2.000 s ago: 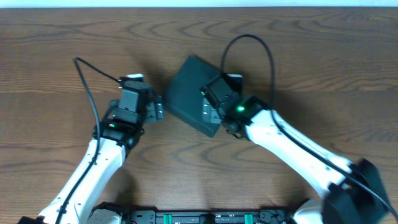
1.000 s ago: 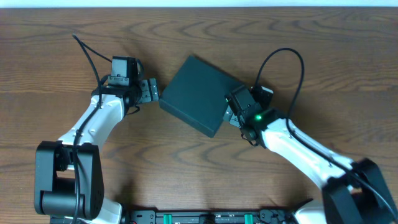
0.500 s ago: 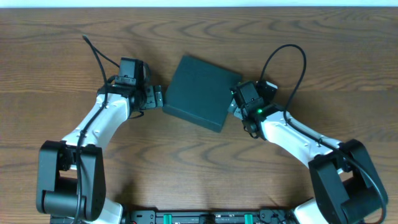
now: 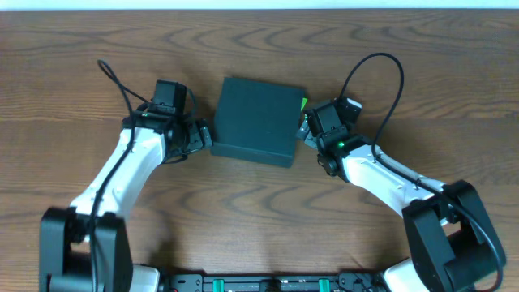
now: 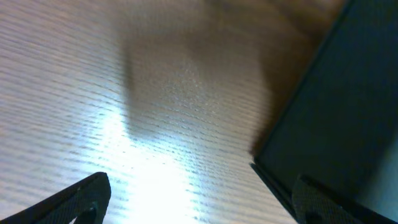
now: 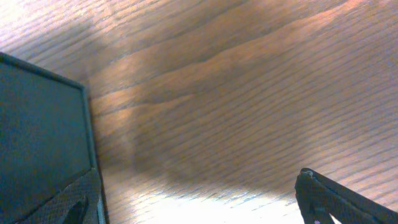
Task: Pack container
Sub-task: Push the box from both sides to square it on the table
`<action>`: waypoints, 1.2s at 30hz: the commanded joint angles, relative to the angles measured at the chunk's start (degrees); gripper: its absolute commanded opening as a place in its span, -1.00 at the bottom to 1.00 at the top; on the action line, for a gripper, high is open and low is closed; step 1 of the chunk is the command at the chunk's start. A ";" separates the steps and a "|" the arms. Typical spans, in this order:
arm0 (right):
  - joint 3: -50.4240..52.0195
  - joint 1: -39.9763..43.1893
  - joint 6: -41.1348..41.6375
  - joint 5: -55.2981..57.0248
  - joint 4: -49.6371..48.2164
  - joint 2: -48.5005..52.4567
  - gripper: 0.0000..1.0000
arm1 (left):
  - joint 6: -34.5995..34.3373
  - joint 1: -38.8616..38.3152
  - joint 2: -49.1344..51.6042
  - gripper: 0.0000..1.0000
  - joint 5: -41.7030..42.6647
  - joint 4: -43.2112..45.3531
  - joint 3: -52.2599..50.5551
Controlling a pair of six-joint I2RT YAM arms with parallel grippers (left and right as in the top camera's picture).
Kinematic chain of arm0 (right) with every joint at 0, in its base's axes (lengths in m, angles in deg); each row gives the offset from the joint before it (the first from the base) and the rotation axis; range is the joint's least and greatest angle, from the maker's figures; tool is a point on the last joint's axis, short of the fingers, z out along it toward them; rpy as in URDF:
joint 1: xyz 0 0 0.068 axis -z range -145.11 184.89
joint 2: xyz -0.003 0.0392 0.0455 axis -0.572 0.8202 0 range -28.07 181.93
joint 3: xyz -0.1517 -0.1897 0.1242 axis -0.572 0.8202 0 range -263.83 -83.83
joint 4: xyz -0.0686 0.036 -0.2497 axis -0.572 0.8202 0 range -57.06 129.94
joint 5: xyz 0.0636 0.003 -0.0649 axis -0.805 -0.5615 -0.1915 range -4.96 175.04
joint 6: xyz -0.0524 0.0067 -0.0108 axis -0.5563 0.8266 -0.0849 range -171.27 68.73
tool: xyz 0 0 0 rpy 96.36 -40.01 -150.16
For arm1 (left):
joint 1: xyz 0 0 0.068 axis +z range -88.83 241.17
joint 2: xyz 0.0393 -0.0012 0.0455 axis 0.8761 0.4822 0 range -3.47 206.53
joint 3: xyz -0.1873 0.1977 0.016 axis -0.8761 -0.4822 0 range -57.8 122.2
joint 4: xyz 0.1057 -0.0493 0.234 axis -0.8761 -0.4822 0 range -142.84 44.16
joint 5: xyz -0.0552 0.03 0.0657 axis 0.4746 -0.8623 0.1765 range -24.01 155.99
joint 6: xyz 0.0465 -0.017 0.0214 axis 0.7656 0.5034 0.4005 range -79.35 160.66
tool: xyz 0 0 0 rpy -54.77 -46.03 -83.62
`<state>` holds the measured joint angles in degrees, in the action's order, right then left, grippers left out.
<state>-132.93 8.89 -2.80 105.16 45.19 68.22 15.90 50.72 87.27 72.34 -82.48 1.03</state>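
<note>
No readable text, seemingly, anywhere.

Robotics lab bench by the look of it, wood-grain table (image 4: 259, 219) under the left end effector (image 4: 201, 136) and right end effector (image 4: 304, 130), white arms (image 4: 381, 178) trailing behind them, black cables (image 4: 381, 69) looping above each, equipment rail (image 4: 259, 284) with green fittings at the near edge.

The left arm (image 4: 122, 174) rises from the near left and reaches toward the far middle, elbow bent, wrist turned to the right. The left gripper (image 4: 202, 135) is held low and points down, its fingers (image 5: 87, 196) spread wide apart. The right arm (image 4: 381, 176) comes from the near right, forearm angled far-left. The right gripper (image 4: 302, 130) is also low and points down and left, with its fingers (image 6: 323, 196) wide apart. The two grippers both point mostly down.
</note>
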 commanded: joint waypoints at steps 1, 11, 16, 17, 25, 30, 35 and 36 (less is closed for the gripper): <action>-0.94 -1.51 -0.35 -9.66 -2.08 -0.15 0.98 | -1.16 -2.32 -3.41 0.90 5.25 0.46 0.17; -0.94 -2.95 -0.66 -9.55 -3.30 -0.15 0.99 | -1.03 -2.32 -3.43 0.90 -0.24 -1.97 0.15; -0.94 -2.73 -2.51 -6.97 -3.52 -0.15 0.99 | -0.35 -1.53 -3.43 0.90 -5.25 0.24 0.15; -0.94 -2.58 -2.60 -6.60 -3.48 -0.15 0.98 | 0.46 -0.94 -3.43 0.90 -5.31 1.42 0.17; -0.94 0.92 -3.34 -6.38 -3.78 -0.15 0.98 | 5.11 5.84 -0.74 0.90 -5.27 8.52 0.15; -0.94 1.29 -3.37 -6.38 -4.79 -0.15 0.98 | 5.92 5.95 5.11 0.90 -1.79 9.16 0.15; -0.94 1.27 -4.07 -6.40 -6.99 0.50 0.99 | 5.84 5.95 8.92 0.90 -0.31 9.01 0.15; -0.94 1.27 -4.09 -6.43 -7.52 1.29 0.98 | 5.40 5.95 8.90 0.90 -0.33 8.33 0.15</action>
<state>-133.02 9.92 -5.60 97.68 38.15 68.51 20.36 56.94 95.23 70.74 -73.04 1.03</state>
